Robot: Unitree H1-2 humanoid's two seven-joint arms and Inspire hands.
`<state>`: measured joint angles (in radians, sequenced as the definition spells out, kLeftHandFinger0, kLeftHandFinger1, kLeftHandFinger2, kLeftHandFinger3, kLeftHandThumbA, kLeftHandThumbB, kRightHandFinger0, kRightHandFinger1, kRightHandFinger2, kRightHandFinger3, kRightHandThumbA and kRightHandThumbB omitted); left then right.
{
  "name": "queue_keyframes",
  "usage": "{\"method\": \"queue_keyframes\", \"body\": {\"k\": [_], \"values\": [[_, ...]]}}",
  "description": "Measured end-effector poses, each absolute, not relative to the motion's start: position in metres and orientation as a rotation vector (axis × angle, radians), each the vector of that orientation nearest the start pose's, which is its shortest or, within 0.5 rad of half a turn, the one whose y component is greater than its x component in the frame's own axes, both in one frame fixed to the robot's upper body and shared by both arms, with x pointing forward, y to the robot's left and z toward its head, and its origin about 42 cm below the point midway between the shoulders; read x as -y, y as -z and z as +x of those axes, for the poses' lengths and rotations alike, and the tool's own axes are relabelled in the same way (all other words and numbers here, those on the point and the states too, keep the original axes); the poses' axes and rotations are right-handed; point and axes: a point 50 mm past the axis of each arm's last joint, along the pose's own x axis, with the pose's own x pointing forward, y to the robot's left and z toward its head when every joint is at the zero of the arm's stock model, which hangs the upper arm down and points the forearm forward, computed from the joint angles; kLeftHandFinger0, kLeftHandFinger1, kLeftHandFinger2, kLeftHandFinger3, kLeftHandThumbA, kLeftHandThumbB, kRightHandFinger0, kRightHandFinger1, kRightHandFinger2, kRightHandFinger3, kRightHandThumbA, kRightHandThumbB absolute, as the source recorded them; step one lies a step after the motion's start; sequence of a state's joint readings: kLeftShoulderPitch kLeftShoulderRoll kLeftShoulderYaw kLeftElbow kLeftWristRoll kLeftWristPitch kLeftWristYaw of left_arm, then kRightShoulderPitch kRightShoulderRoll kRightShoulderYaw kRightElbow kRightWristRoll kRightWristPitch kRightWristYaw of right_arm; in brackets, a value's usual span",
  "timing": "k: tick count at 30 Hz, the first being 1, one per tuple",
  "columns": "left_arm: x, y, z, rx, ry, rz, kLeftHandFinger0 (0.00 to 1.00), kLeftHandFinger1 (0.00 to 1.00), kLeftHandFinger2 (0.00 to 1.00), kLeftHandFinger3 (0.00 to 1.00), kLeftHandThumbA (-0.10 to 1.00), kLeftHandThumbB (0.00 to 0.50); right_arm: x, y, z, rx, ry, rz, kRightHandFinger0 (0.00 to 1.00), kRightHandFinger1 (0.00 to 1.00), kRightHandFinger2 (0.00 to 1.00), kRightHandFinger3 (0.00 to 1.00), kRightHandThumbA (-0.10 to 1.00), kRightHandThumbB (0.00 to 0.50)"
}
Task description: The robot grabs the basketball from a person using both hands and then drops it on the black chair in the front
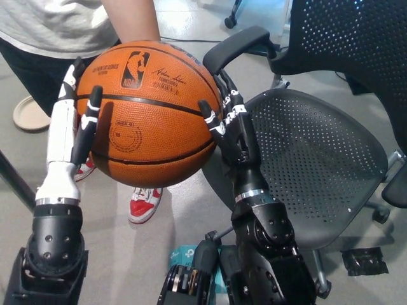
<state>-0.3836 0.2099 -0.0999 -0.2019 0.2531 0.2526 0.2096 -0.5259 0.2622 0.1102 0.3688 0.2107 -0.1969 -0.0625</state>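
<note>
An orange basketball (149, 117) hangs at the picture's centre left, above the floor. A person's forearm (130, 19) reaches down to its top from behind. My white left hand (71, 127) lies flat against the ball's left side, fingers spread over it. On the ball's right side presses my black right hand (230, 124), fingers on the leather. The black mesh chair's seat (318, 171) lies just right of the right arm, lower than the ball.
The chair's armrest (236, 43) juts out close behind my right hand, and its backrest (356, 38) fills the top right. The person's red and white shoes (145, 203) stand under the ball. A tan disc (28, 114) lies on the floor at left.
</note>
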Motion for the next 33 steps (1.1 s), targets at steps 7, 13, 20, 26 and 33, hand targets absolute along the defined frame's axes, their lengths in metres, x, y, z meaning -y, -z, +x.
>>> {"method": "queue_keyframes", "body": {"k": [7,13,20,26,33], "values": [[-0.216,-0.277,0.381,0.393,-0.129,0.447,1.0,1.0,1.0,1.0,1.0,0.2,0.038,-0.212,0.411,0.3,-0.224,0.451,1.0,1.0,1.0,1.0,1.0,0.243],[-0.204,-0.298,0.39,0.41,-0.098,0.469,1.0,1.0,1.0,1.0,1.0,0.19,0.049,-0.226,0.411,0.333,-0.181,0.471,1.0,1.0,1.0,1.0,1.0,0.252],[-0.183,-0.331,0.401,0.458,-0.039,0.491,1.0,1.0,1.0,1.0,1.0,0.197,0.067,-0.249,0.411,0.386,-0.124,0.49,1.0,1.0,1.0,1.0,1.0,0.246],[-0.169,-0.371,0.405,0.547,-0.023,0.501,1.0,1.0,1.0,1.0,1.0,0.2,0.081,-0.287,0.412,0.477,-0.106,0.494,1.0,1.0,1.0,1.0,1.0,0.265],[-0.153,-0.407,0.407,0.636,-0.032,0.499,1.0,1.0,1.0,1.0,1.0,0.196,0.097,-0.33,0.418,0.566,-0.116,0.463,1.0,1.0,1.0,1.0,1.0,0.299]]}}
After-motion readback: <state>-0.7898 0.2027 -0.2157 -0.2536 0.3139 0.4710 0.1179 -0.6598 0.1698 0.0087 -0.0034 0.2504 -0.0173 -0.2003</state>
